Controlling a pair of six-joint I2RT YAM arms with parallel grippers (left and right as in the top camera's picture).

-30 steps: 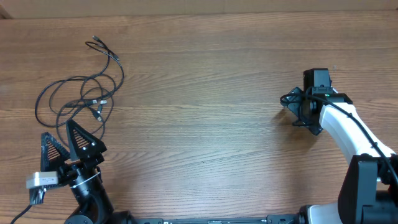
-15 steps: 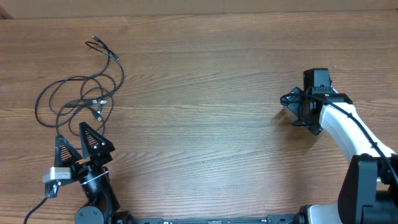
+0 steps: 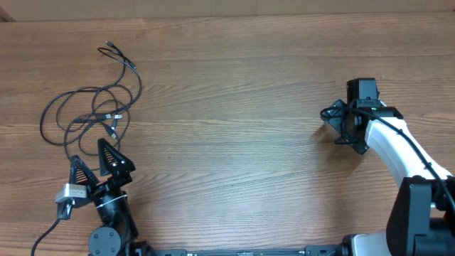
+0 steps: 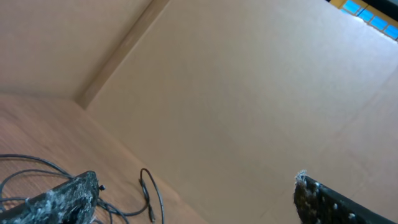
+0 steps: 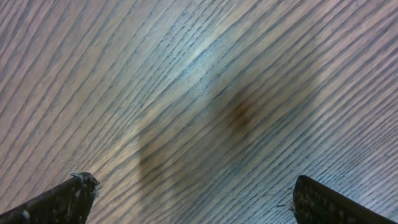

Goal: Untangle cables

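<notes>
**One tangle of thin black flexible cables lies untouched as the left arm swings toward it**

Seen from above, a wide brown wood-grain table fills the picture. The cables lie in loose overlapping loops at its far left, with small silvery plug ends near the middle of the bunch. One loose end trails off toward the back of the table.

The black two-finger left gripper has swung to the right over the last second and turned a little at the wrist. Its fingertips now sit over the lower edge of the loops. Its jaws are spread wide and hold nothing, and no finger appears to touch a cord. The left wrist camera looks up at a plain tan cardboard-coloured wall, with a few cable loops low in its picture.

The black-and-white right gripper has not moved. It hangs over bare wood well apart from the tangle at the far right of the table, with its jaws also spread and empty. The cables lie exactly as they did a second ago.

This reads as the approach before a first grasp, with the untangling itself not yet begun. No boxes, trays or other containers are in view, so nothing is held in anything.
</notes>
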